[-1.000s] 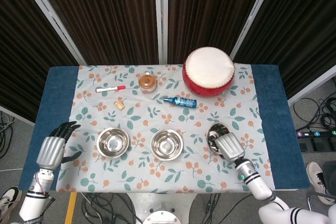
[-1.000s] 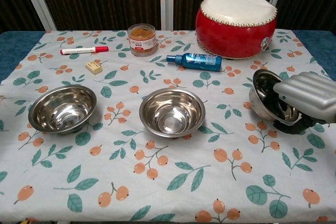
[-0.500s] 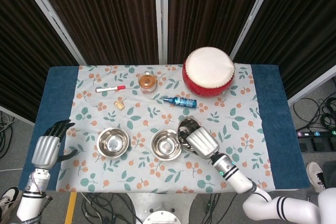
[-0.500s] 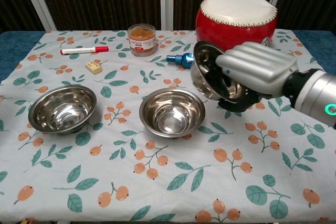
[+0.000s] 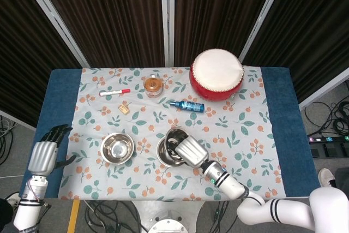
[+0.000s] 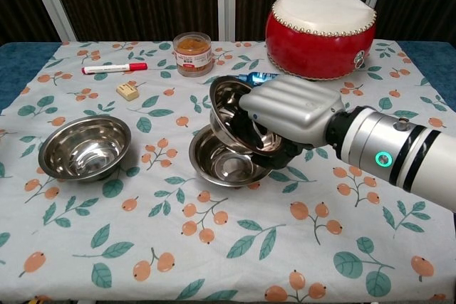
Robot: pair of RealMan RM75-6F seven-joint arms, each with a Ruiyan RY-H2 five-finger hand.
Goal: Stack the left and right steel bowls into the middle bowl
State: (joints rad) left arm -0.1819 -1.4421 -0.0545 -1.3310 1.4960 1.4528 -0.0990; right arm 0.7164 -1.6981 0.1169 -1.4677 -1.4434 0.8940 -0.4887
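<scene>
My right hand (image 6: 288, 115) (image 5: 189, 150) grips a steel bowl (image 6: 235, 115) (image 5: 175, 137) by its rim and holds it tilted just above the middle bowl (image 6: 221, 161) (image 5: 166, 155). The held bowl's lower edge hangs over the middle bowl's mouth; I cannot tell if they touch. The left steel bowl (image 6: 84, 147) (image 5: 116, 147) sits upright on the cloth, empty. My left hand (image 5: 42, 155) hovers at the table's left edge with fingers apart, holding nothing; the chest view does not show it.
A red drum (image 6: 320, 23) stands at the back right. A blue bottle (image 5: 186, 105) lies in front of it, mostly hidden behind my right hand in the chest view. An orange-lidded jar (image 6: 192, 53), a red marker (image 6: 114, 68) and a small eraser (image 6: 127, 90) lie at the back left.
My right hand has carried the right bowl leftward from the table's right side to above the middle bowl. The left hand drifted slightly left.
</scene>
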